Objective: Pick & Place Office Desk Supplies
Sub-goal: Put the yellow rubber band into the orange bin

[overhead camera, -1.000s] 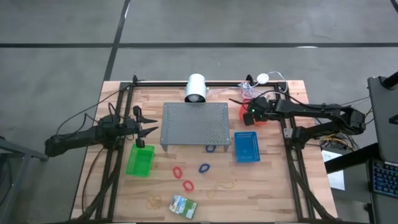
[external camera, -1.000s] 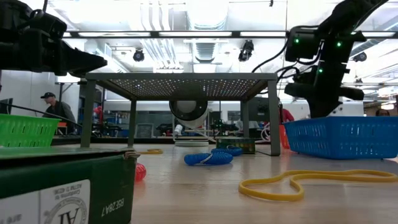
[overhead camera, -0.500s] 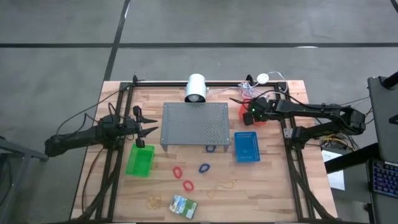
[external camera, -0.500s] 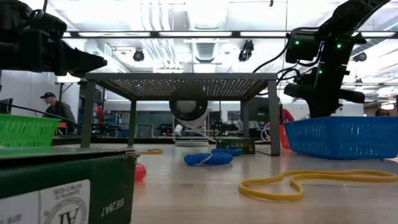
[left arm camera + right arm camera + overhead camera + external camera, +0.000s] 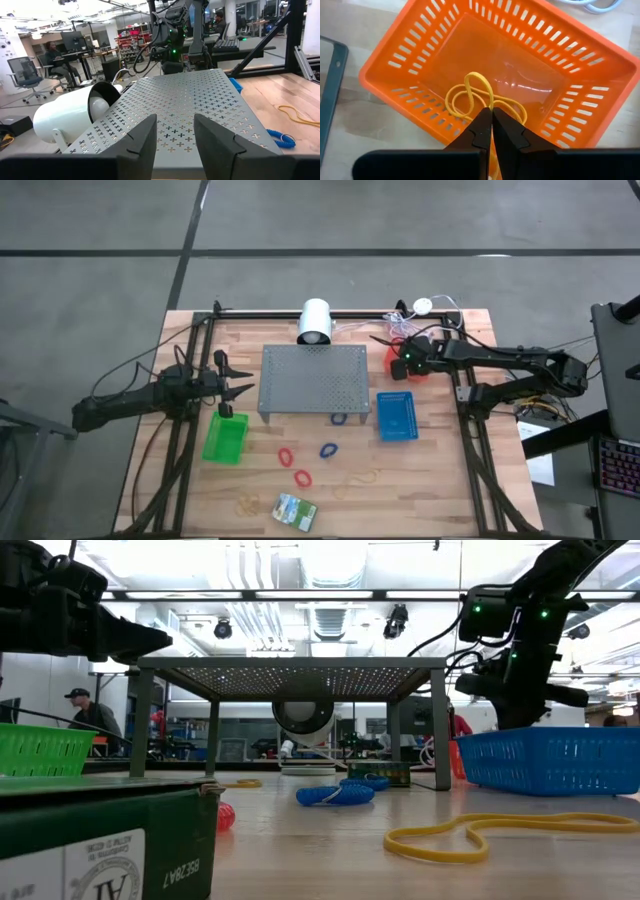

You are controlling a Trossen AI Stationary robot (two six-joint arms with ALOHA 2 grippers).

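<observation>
The right hand [image 5: 491, 125] hangs right over the orange basket [image 5: 420, 50] at the far right corner of the surface [image 5: 440, 480], fingertips pinched together on a thin yellow rubber band [image 5: 470, 95]. Most of that band already droops in loops onto the basket floor, so this looks like the very end of a drop-off, with the release not yet made.

Over on the left, the left hand [image 5: 232, 388] waits just beside the grey perforated stand [image 5: 312, 380], above the green basket [image 5: 225, 438], its fingers [image 5: 137, 140] partway apart and carrying nothing.

How far along is it? Early, by the look of things. The yellow band is the only item seen in any basket. The blue basket [image 5: 397, 416] shows nothing inside from above, and the green one looks bare too.

Plenty is left out on the wood. Two red loops lie near the middle, one [image 5: 286, 455] and another [image 5: 301, 477] just beyond it. A blue loop [image 5: 328, 450] sits nearby, and a second blue one [image 5: 339, 419] rests at the stand's front edge. A tan rubber band [image 5: 358, 478] sprawls toward the front, another [image 5: 247, 503] lies near the front left, and the green-and-yellow crayon box [image 5: 295, 510] sits just beside it at the near edge. Judging from this, one piece is nearly placed and at least eight are still to go.
</observation>
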